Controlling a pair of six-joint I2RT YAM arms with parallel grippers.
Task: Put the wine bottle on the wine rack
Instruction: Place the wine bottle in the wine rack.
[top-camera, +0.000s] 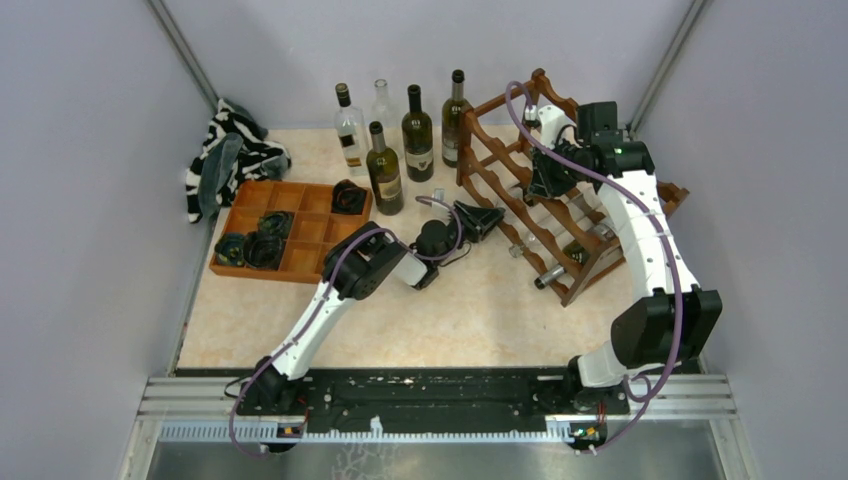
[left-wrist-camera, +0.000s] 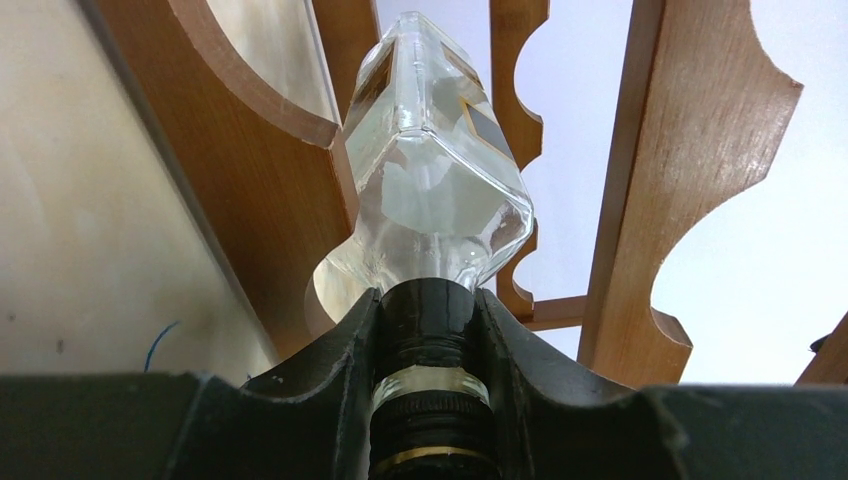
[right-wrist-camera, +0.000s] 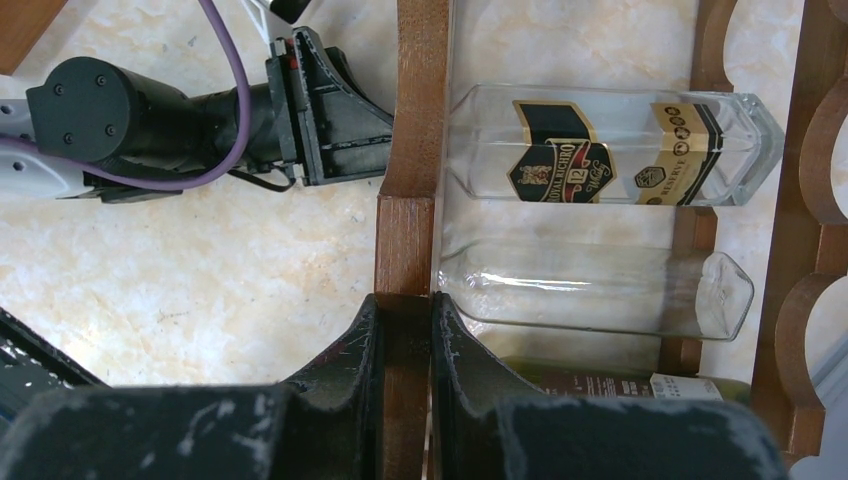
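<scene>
The wine bottle (left-wrist-camera: 440, 190) is a clear, square-sided one with a black and gold label (right-wrist-camera: 600, 145). It lies on its side between the scalloped rails of the dark wooden wine rack (top-camera: 560, 200), body inside the frame. My left gripper (left-wrist-camera: 428, 300) is shut on its black-capped neck, just outside the rack's front rail (top-camera: 490, 217). My right gripper (right-wrist-camera: 403, 305) is shut on a scalloped wooden rail of the rack (right-wrist-camera: 405, 240); in the top view it sits over the rack's upper part (top-camera: 543, 183).
A second clear bottle (right-wrist-camera: 600, 290) and a green one (right-wrist-camera: 600, 385) lie in the rack beside it. Several bottles (top-camera: 417, 130) stand at the back. An orange-brown compartment tray (top-camera: 305, 230) and a striped cloth (top-camera: 225, 155) lie at the left.
</scene>
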